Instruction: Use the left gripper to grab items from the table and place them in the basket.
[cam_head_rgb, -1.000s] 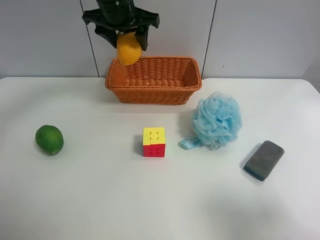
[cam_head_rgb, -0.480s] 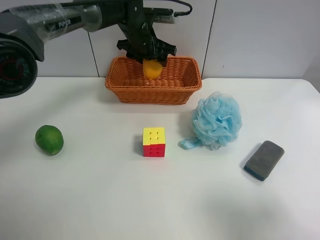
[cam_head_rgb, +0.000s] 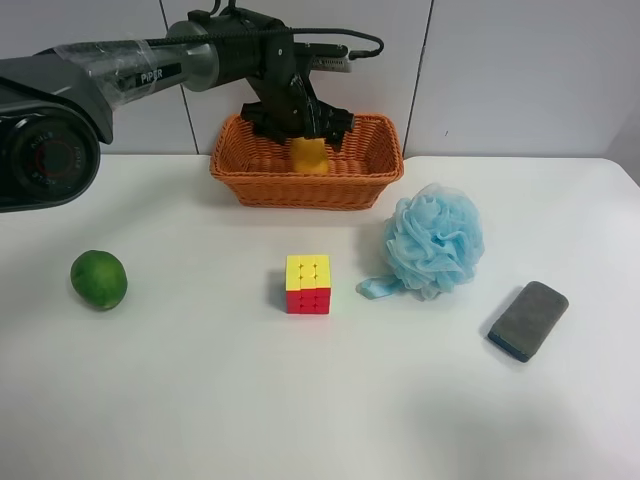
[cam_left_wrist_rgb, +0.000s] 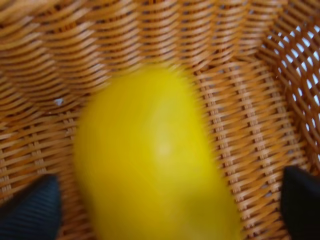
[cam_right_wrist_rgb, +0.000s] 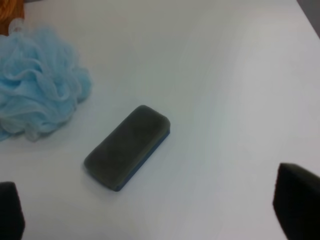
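The left arm (cam_head_rgb: 150, 65) stretches in from the exterior high view's left, nearly level along the back of the counter (cam_head_rgb: 200, 400). It bends down at the wrist so the left tool (cam_head_rgb: 300, 128) hangs inside the basket (cam_head_rgb: 300, 185). Its jaws stand wide on either side of the mango (cam_head_rgb: 309, 157), which sits low in the basket. The wrist view is blurred, but the fingers (cam_left_wrist_rgb: 30, 210) seem clear of the fruit. The right tool (cam_right_wrist_rgb: 155, 205) hovers spread wide, holding nothing, above the counter near the sponge (cam_right_wrist_rgb: 127, 146).
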